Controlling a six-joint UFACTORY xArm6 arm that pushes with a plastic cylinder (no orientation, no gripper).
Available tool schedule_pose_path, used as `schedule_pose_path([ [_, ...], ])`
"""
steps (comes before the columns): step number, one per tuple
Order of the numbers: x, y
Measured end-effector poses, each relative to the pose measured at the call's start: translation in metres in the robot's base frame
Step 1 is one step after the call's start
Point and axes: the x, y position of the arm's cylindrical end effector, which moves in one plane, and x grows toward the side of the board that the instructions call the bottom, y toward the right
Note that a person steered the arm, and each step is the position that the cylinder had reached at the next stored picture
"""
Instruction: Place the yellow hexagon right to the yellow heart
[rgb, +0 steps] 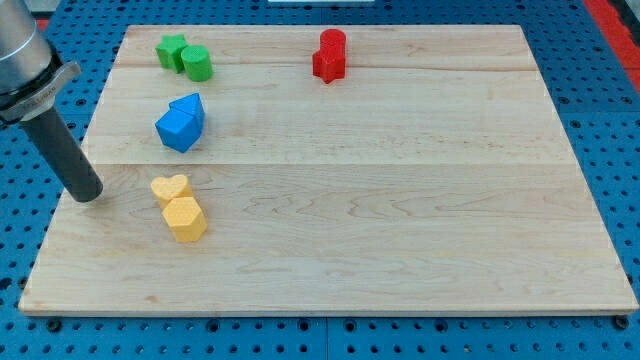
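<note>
Camera view. Hexagon (185, 218) sits touching the heart (170, 188), just below it toward the view's bottom and a little to the view's right. Both lie on the board's (400, 250) left half, well apart from the other blocks.

Step in hand, as I judge it: the hexagon must come round to the heart's right side. My tip (88, 195) stands at the board's left edge, left of the heart and near level with it, apart from both yellow blocks. A straight push from here would hit the heart first, which is wrong. Better to drop toward the view's bottom, pass under the hexagon's left flank, and push it rightward clear of the heart; then get below it and nudge it up until it sits level with the heart, beside it. Short pushes, aimed through the block's middle, so it does not spin off the rod. Keep off the heart throughout.

Pose: rod (62, 150) slants from the view's upper left down to the tip, its grey mount (25, 65) at the frame's top left corner. No hand on this rig, only the bare rod, holding nothing.

Bystanders: blue pair (181, 123) above the heart, green pair (184, 57) and red pair (329, 54) near the top edge.
</note>
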Motion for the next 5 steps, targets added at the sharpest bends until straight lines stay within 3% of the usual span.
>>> schedule_pose_path([
  [4,0.005,0.0],
  [5,-0.004,0.041],
])
